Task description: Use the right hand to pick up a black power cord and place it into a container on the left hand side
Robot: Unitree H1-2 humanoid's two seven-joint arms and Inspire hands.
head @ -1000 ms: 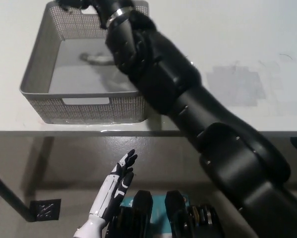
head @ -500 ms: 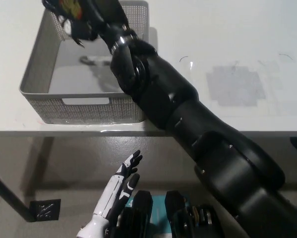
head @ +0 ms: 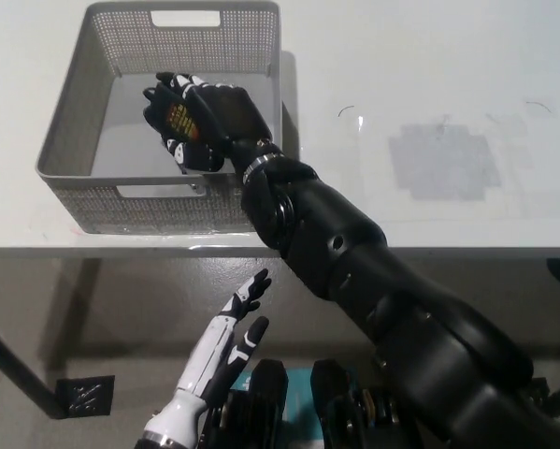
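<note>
Our right hand (head: 193,122) hangs over the basket (head: 69,131), fingers curled, though we cannot tell whether they grip any cord, which might snag.

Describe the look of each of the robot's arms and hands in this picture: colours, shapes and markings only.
The right robot hand is black with white patches on its fingers; a silver ring sits at the wrist of its bulky, glossy black, rounded arm. The left robot hand is slim and white with black fingertips and black seams.
</note>
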